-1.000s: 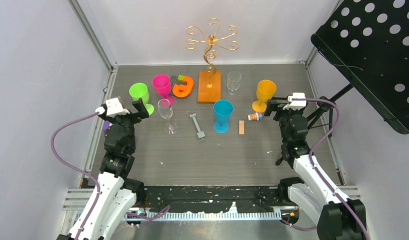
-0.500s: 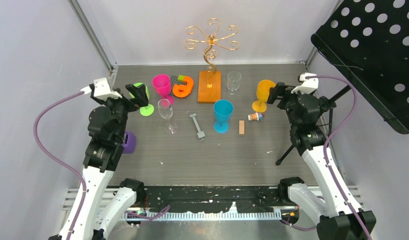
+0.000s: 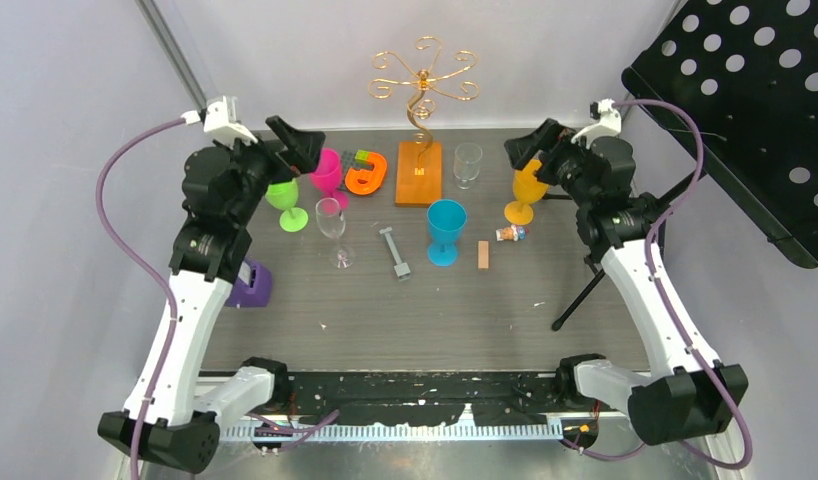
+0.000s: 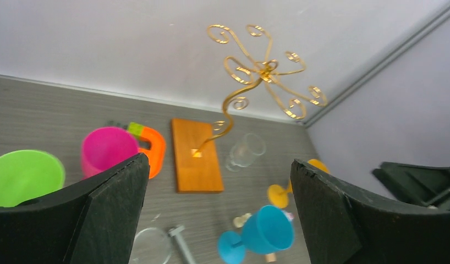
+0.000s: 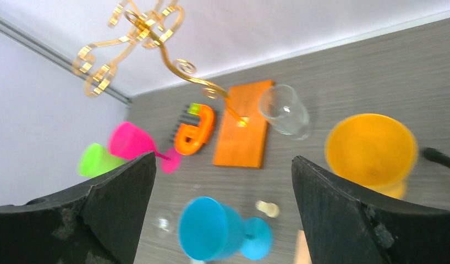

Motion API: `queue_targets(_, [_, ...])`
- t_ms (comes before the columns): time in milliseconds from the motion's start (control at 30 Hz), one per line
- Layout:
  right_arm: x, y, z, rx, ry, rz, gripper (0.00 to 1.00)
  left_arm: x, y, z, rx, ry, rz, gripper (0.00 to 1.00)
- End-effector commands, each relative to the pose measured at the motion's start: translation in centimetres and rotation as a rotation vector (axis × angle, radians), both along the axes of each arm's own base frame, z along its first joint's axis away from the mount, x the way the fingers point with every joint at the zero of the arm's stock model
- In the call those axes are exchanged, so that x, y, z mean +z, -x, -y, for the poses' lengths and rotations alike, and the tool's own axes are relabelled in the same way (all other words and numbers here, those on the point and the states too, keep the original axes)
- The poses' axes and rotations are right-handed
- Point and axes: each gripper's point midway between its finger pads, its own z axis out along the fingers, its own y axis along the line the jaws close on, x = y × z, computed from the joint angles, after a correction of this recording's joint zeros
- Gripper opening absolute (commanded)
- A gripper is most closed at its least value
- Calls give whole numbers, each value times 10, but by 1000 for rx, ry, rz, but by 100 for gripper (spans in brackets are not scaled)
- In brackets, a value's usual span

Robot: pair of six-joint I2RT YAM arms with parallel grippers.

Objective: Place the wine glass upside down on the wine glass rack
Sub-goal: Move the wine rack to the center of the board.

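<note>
L hand (image 3: pixel 297 150) is open, jaws spread wide, nothing between them; it hangs above the back-left of the worktop (image 3: pixel 385 315). In the L wrist view the same hand (image 4: pixel 218 159) frames the rack between its two black fingers (image 4: pixel 107 209).

R hand (image 3: pixel 520 150) is also open and empty, raised over the back-right, just above a yellow goblet (image 3: pixel 530 185). In the R wrist view this hand (image 5: pixel 224 158) looks down past its fingers (image 5: pixel 349 214) at the goblets.

Below the L hand stand a green goblet (image 3: pixel 282 195) and a pink goblet (image 3: pixel 325 170). The clear wine glass (image 3: pixel 332 222) stands upright on its foot, left of centre, near the pink goblet and apart from the rack.

The wine glass rack (image 3: pixel 422 80) stands at back centre: gold scrolled arms on a twisted stem, orange wooden base (image 3: pixel 419 172). No glass hangs on it. An orange plastic piece (image 3: pixel 367 172) lies just left of the base, a second clear glass (image 3: pixel 467 163) just right.

A blue goblet (image 3: pixel 446 228) stands in front of the base, w/ a grey metal tool (image 3: pixel 393 252) to its left and a small wooden block (image 3: pixel 483 255) to its right.
</note>
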Motion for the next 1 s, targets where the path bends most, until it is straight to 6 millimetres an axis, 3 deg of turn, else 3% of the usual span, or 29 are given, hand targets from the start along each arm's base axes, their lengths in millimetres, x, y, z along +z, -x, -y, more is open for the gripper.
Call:
queue_targets(0, [64,-15,-32,90,-303,96,100,30,-13,19,-113,210,3,96])
queue_targets(33, [77,-17,-38,110,-370,111,98,33,-18,22,-134,246,-3,94])
queue_targets(67, [73,-25,-43,118,-400,91,97,37,-23,25,-159,279,-8,93])
queue_targets(100, [85,-27,-48,134,-459,99,97,38,-27,28,-183,305,-15,92])
queue_targets(333, [96,-61,-66,111,-723,42,96,49,-68,51,-304,440,-35,85])
queue_targets(467, [84,-80,-71,67,-851,-32,94,42,-95,63,-346,513,-99,73])
queue_targets(600, [70,-96,-77,33,-913,-64,94,37,-115,73,-397,578,-137,70])
queue_targets(967, [64,-108,-93,27,-961,-56,91,34,-126,75,-407,608,-137,68])
